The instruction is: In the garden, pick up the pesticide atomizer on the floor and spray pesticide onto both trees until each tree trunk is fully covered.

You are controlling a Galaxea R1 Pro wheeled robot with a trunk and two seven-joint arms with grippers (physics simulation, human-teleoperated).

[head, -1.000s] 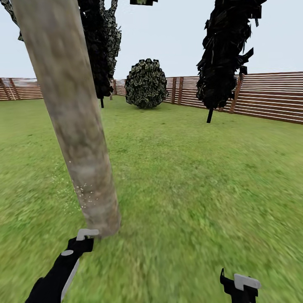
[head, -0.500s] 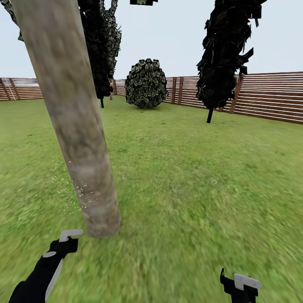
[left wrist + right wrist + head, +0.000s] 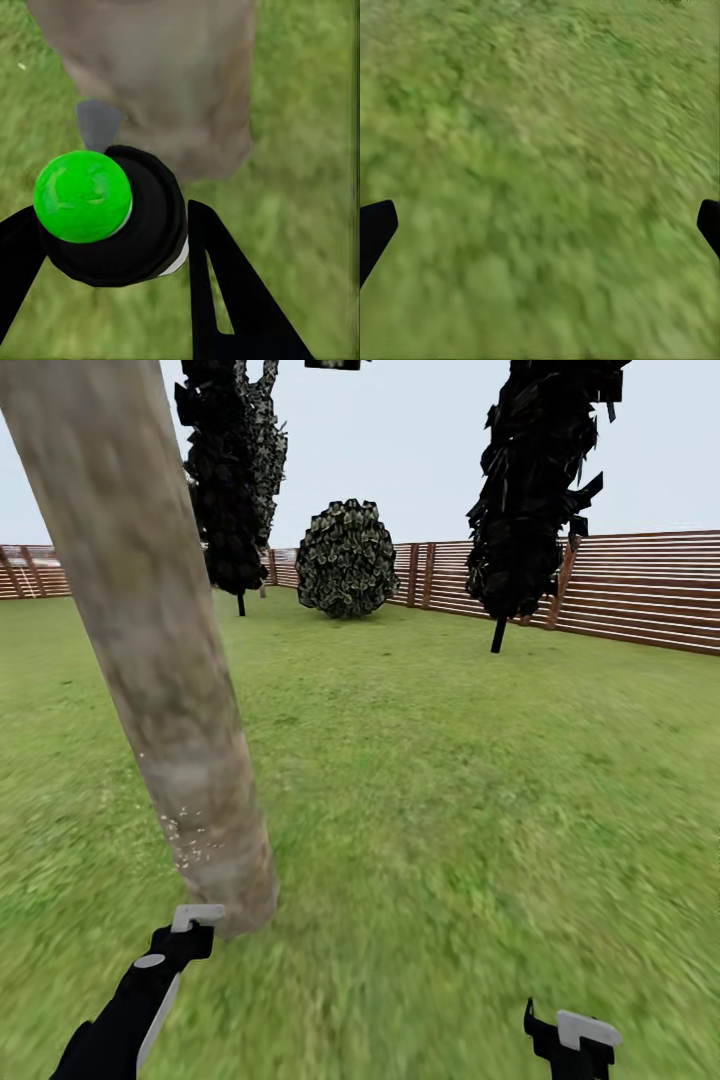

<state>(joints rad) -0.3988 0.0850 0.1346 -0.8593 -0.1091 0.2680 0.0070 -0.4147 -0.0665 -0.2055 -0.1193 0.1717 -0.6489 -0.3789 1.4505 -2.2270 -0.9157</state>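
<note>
Wide green lawn (image 3: 470,780) all around, brown slat fence (image 3: 640,590) along the back and right, grey sky up top. Two thin-stemmed black columnar trees (image 3: 535,490) stand out there w/ a round dark shrub (image 3: 347,558) between them near the fence.

Big tree trunk (image 3: 150,640) takes up the left of the head view, mottled grey-brown, leaning in frame, base planted in the grass just ahead of the left gripper (image 3: 195,915). Some white pesticide (image 3: 190,840) specks sit on the lower bark, mostly on its left side.

Left gripper is clamped on the pesticide atomizer (image 3: 112,217) (black body, bright green knob on top, clearest in the left wrist view), w/ the trunk base right in front of it, close but can't tell if touching. Right gripper (image 3: 575,1035) hangs low at the right over bare grass, fingers spread wide apart, nothing btwn them in its wrist view.

Vs half a sec ago: left arm is further right and nearer the trunk base. The whole view also slid a bit, so the camera moved. Right gripper looks unchanged.
</note>
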